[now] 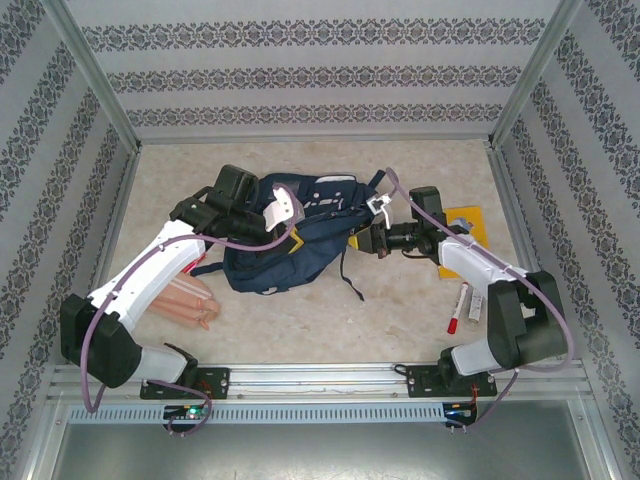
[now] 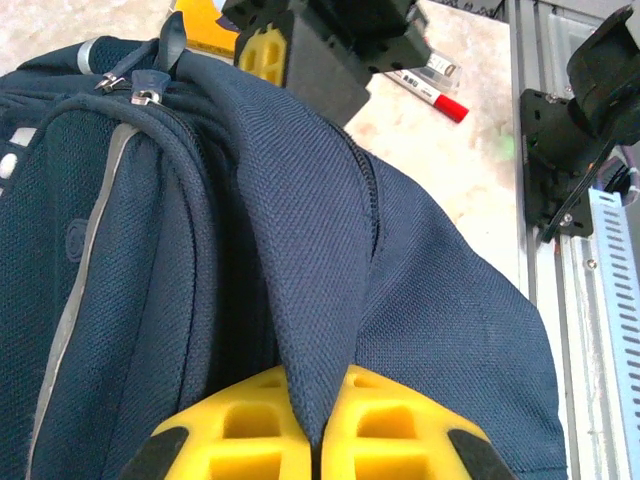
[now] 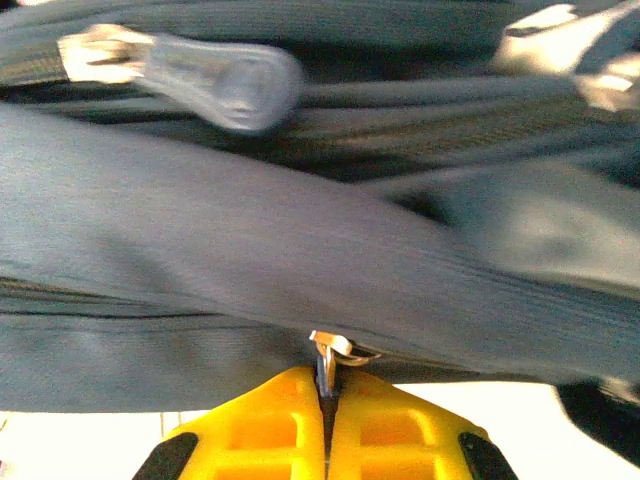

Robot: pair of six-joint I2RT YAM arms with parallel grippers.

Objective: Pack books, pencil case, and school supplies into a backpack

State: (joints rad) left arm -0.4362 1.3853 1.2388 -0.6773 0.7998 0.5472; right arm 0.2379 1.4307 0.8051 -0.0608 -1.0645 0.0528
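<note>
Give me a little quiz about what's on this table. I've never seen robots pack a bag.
1. True or false: the pencil case is already inside the backpack.
2. What is the right gripper pinching? A) a shoulder strap B) a zipper pull C) nothing
3. Fill in: the marker lies on the table on the robot's ___ side.
Key: 1 false; 2 B; 3 right.
</note>
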